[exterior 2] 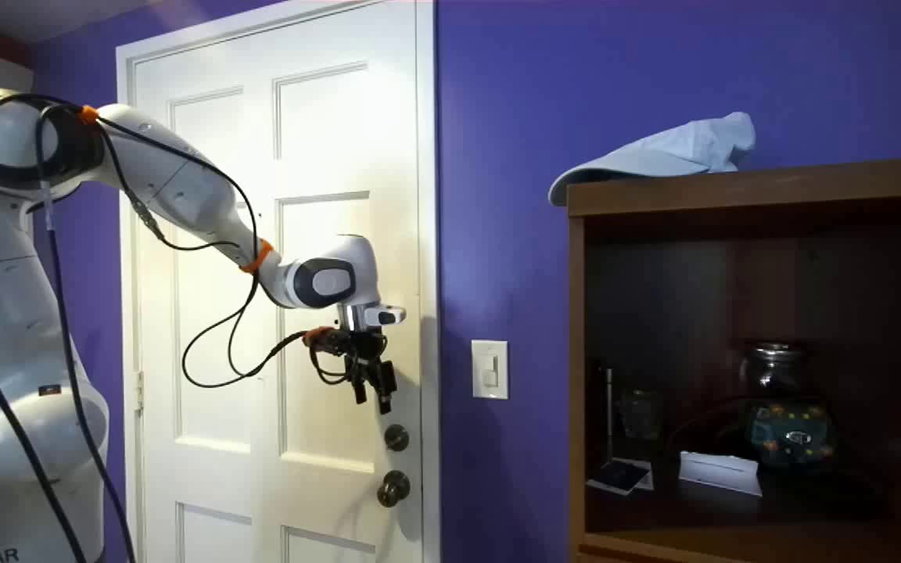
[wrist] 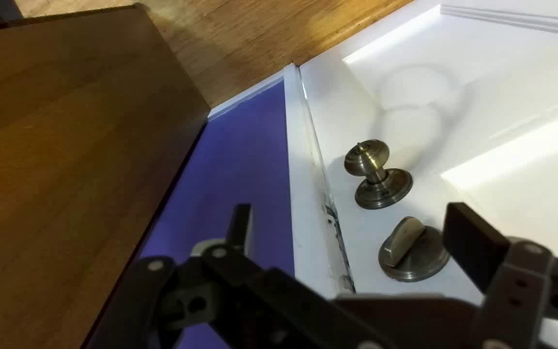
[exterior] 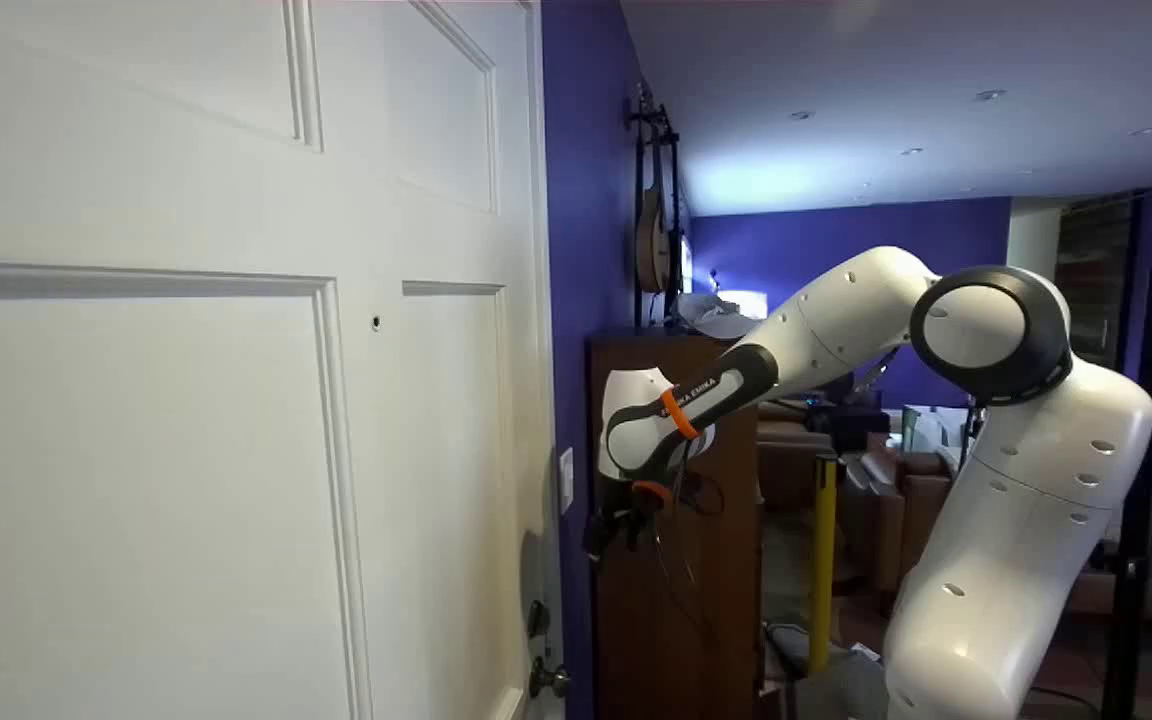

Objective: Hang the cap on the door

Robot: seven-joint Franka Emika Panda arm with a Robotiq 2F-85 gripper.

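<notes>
The brown cabinet (exterior 2: 763, 186) bears the pale cap (exterior 2: 669, 152).

Light grey-white baseball cap (exterior 2: 669, 150), soft fabric, low slumped crown. Lies right way up on top of wooden cabinet (exterior 2: 771, 181). Seen from side in an exterior view: higher at rear, slopes down leftward into curved brim jutting past cabinet edge. White door (exterior 2: 263, 430), well apart from cap: upright, looks closed, faced with rectangular moulded panels.
</notes>
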